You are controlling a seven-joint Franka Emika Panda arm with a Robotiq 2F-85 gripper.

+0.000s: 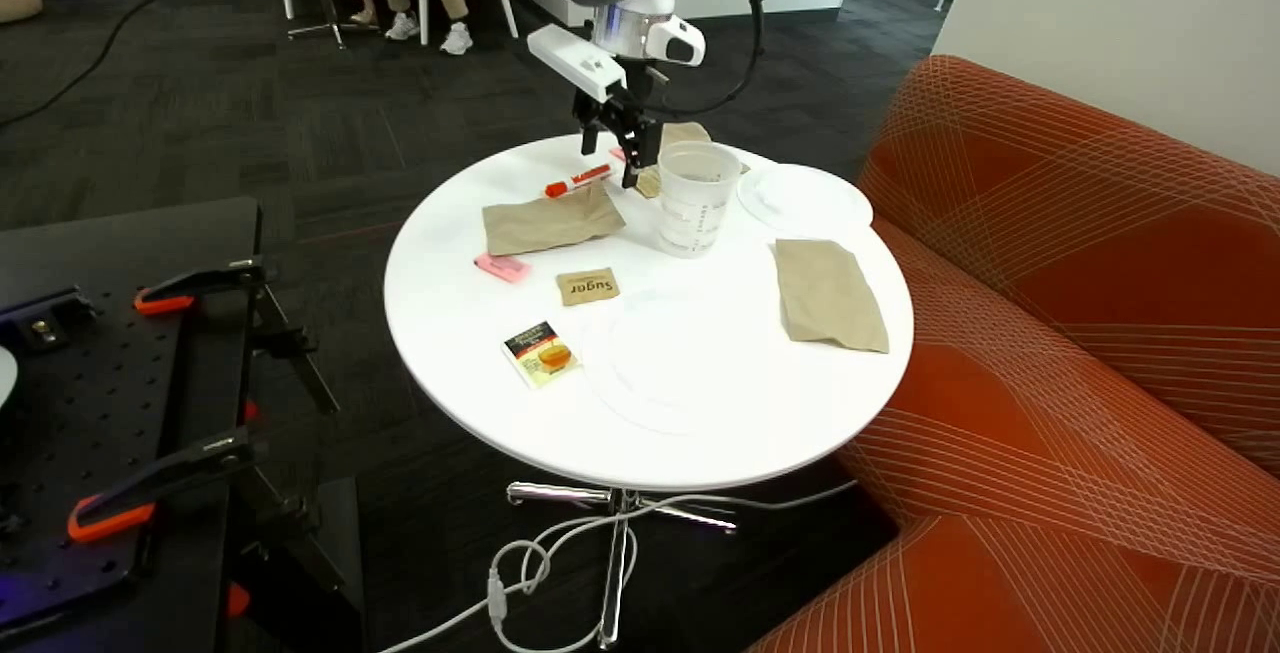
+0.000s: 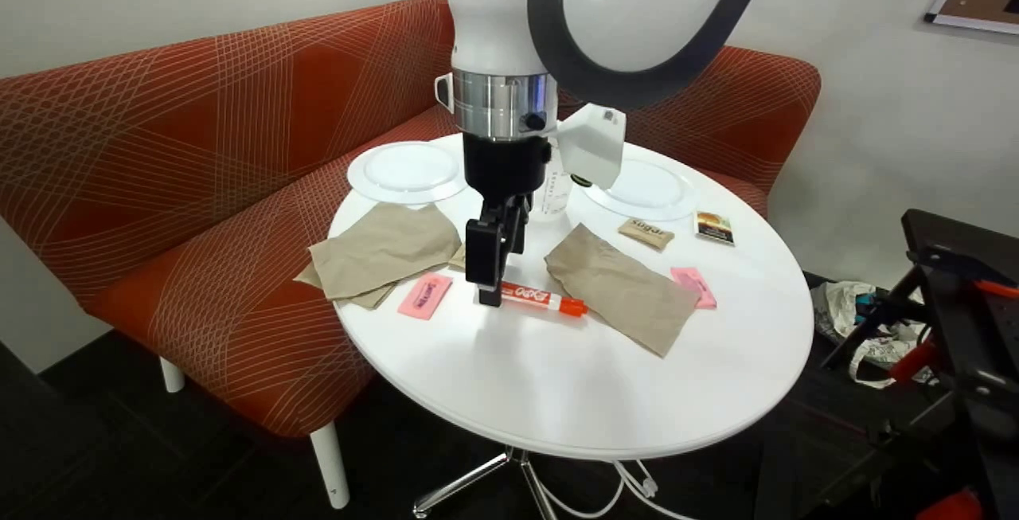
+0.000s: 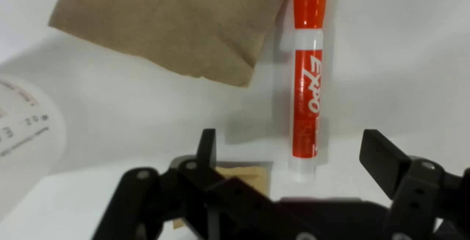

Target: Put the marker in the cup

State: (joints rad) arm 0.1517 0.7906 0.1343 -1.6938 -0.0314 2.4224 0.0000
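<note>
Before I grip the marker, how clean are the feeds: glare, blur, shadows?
Wrist view: the marker is mostly crisp, Expo readable, soft shadows beside it; the cup looks blurrier; in an exterior view, the nearer plate nearly washes out against the white table.

Exterior views share table, angled down from roughly opposite sides; wrist view faces down, close over marker.

Your round white desk carries a red Expo marker beside a brown napkin; you also have an upright graduated cup; two plates; pink sweetener packets; a sugar packet.
</note>
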